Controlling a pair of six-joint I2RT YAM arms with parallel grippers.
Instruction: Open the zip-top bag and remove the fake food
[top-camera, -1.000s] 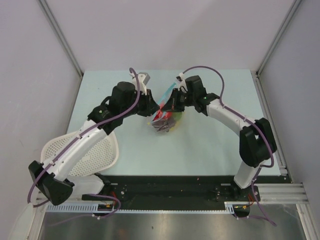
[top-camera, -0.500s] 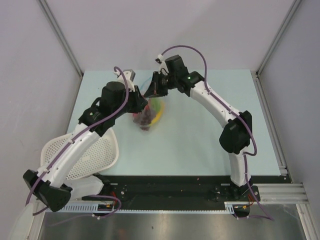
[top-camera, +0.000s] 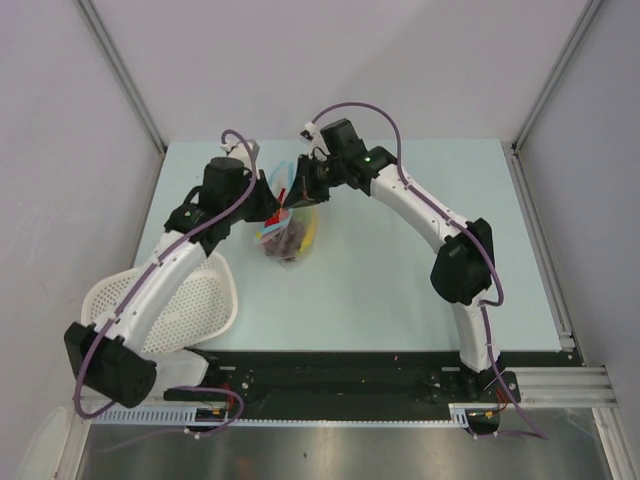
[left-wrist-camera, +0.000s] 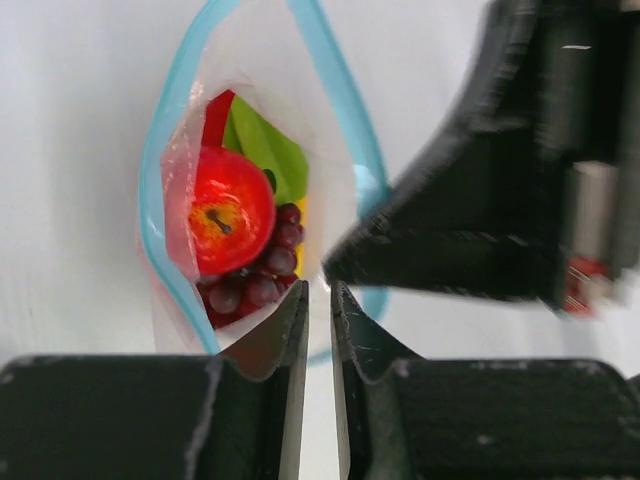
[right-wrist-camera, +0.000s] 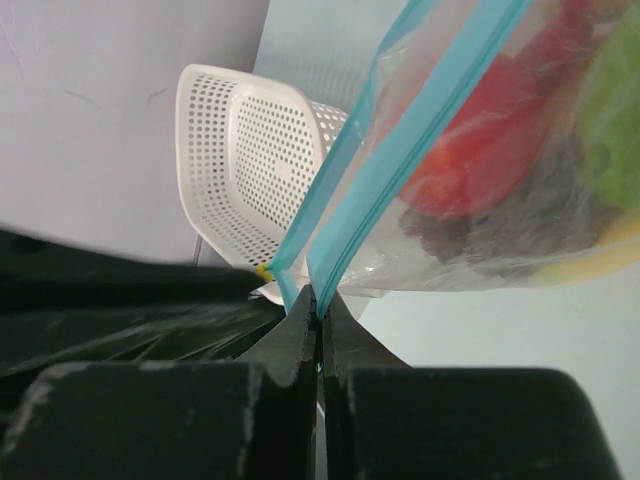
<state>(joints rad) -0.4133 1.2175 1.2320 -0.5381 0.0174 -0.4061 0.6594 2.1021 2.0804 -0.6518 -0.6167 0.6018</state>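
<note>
Zip-top bag (top-camera: 284, 236) held mouth-open over the far middle of the table (top-camera: 400, 280), left hand shut but empty beside the mouth, right hand clenched on one lip, fake food (left-wrist-camera: 232, 215) all inside.

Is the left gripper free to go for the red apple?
Probably yes: only the right gripper is shut on the zip-top bag. Its mouth gapes over the red apple, and the left gripper is free.
</note>
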